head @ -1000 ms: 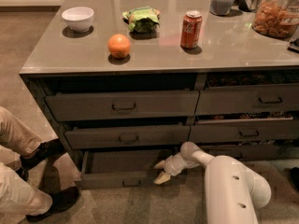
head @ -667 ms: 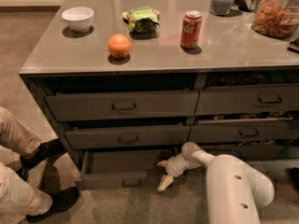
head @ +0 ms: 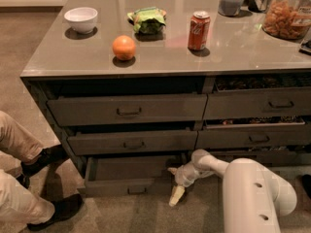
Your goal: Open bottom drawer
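The bottom drawer (head: 127, 185) of the left stack stands pulled out a little from the cabinet. Its low dark front has a small handle (head: 136, 191) at the centre, and a strip of plain grey inside shows above it. My gripper (head: 172, 187) hangs low by the drawer's right front corner, just above the carpet. It is to the right of the handle and not touching it. Its cream fingers (head: 176, 196) are spread and hold nothing. My white arm (head: 252, 193) reaches in from the lower right.
A person's legs and dark shoes (head: 43, 160) are on the floor at the left, close to the drawer. Taller drawers (head: 129, 109) sit above. The counter holds a white bowl (head: 80, 19), orange (head: 124, 47), soda can (head: 198, 30), chip bag (head: 147, 20) and jar (head: 286, 17).
My gripper has shifted slightly right and down, away from the drawer front. The bottom drawer stays pulled out by the same amount.
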You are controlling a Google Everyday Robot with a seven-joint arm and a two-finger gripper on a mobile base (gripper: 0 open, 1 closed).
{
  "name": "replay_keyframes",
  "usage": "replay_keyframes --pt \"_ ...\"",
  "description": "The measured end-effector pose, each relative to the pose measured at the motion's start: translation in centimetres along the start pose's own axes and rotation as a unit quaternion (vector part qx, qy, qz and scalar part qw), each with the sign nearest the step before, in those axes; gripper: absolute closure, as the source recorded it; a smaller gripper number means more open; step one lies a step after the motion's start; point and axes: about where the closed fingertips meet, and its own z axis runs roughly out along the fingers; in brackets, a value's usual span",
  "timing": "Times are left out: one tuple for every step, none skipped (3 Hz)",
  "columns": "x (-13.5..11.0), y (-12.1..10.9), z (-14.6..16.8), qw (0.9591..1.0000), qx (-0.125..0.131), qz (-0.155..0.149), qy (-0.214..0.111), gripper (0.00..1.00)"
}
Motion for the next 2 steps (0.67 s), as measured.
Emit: replay_keyframes --pt "0.6 1.1 0.1 0.9996 -0.021 0.007 0.017 0.14" --pt "1.7 2.8 0.1 0.9982 -0.047 0.021 0.032 0.45"
